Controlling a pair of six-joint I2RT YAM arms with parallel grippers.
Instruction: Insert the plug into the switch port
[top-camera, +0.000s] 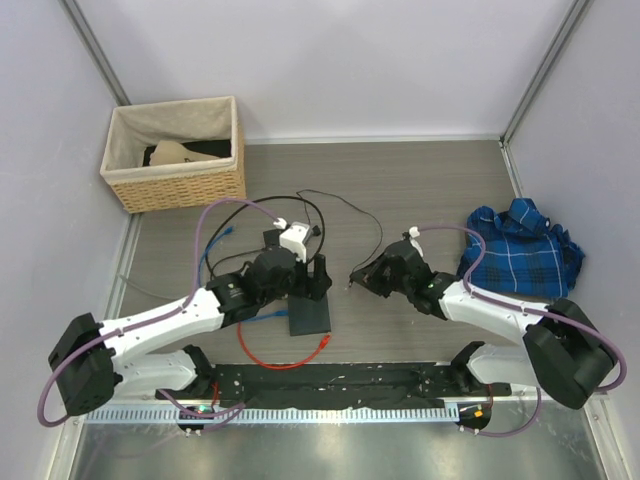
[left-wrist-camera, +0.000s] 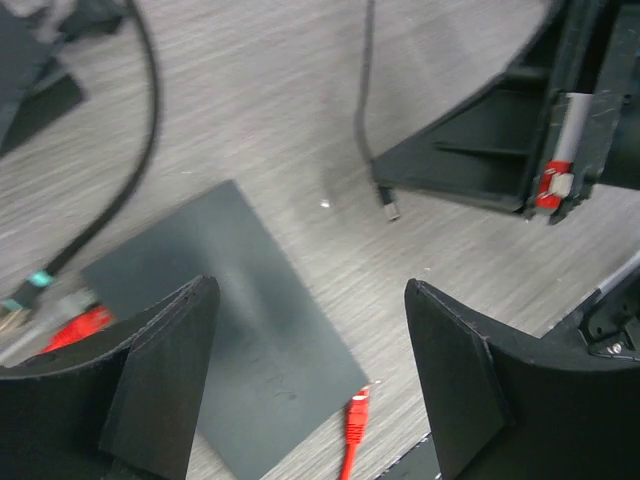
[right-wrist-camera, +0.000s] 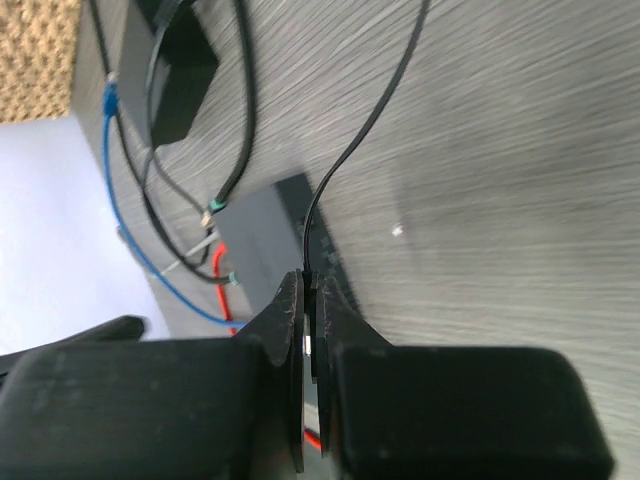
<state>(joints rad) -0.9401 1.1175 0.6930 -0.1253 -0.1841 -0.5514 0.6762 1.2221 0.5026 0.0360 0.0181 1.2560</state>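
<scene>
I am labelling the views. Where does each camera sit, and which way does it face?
Top: above and behind, looking down at the table; left arm and right arm show.
Left wrist: looks down at the switch between its open jaws.
Right wrist: looks past its shut jaws pinching a black cable.
All share the switch.

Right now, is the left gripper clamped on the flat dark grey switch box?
No, the left gripper hangs open over the switch box, gripping nothing.

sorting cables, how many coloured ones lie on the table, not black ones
2. A red cable curves along the switch's near side; a blue cable runs left of it, partly under the left arm. More may be hidden.
</scene>
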